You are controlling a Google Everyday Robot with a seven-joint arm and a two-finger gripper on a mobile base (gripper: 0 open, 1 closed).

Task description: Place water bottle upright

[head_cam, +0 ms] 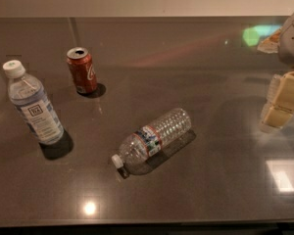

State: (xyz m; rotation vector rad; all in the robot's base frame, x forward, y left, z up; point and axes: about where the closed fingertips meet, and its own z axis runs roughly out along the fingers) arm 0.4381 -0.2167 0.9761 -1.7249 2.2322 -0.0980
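The water bottle (pixel 154 140) is clear ribbed plastic with a small white cap and a red-edged label band. It lies on its side near the middle of the dark table (pixel 210 58), with the cap pointing to the front left. My gripper (pixel 274 104) hangs at the right edge of the view, well to the right of the bottle and a little farther back. It is apart from the bottle and holds nothing that I can see.
A bluish bottle (pixel 33 104) with a large white label stands upright at the left. A red soda can (pixel 82 70) stands upright behind it, at the back left. The table's front edge runs along the bottom of the view.
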